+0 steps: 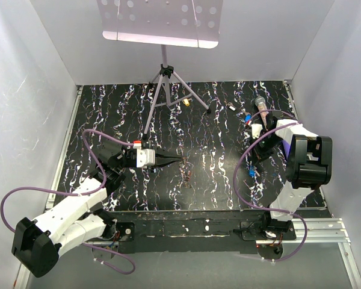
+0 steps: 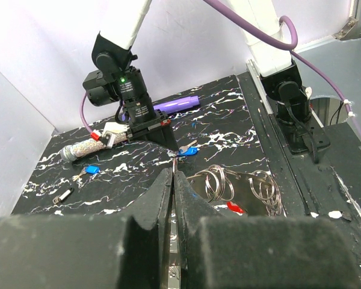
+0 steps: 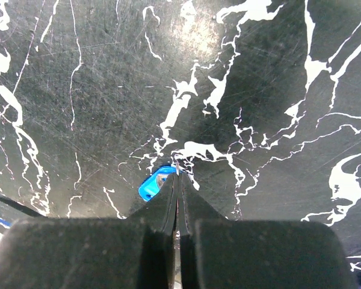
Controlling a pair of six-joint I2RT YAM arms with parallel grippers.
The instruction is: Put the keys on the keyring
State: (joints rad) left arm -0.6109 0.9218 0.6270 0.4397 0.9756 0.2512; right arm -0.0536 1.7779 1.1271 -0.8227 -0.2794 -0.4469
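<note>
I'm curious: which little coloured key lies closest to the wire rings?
The red key, right beside the keyring loops. One blue key sits at the right gripper; the other blue key lies farther off.

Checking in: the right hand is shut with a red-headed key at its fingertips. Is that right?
Not quite. The key at the tips of the right hand has a blue head, not a red one; the right wrist view shows it. The hand is indeed shut.

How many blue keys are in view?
2. One blue key lies at the tips of the right gripper; the other key lies near the tube, far right. More may be hidden.
</note>
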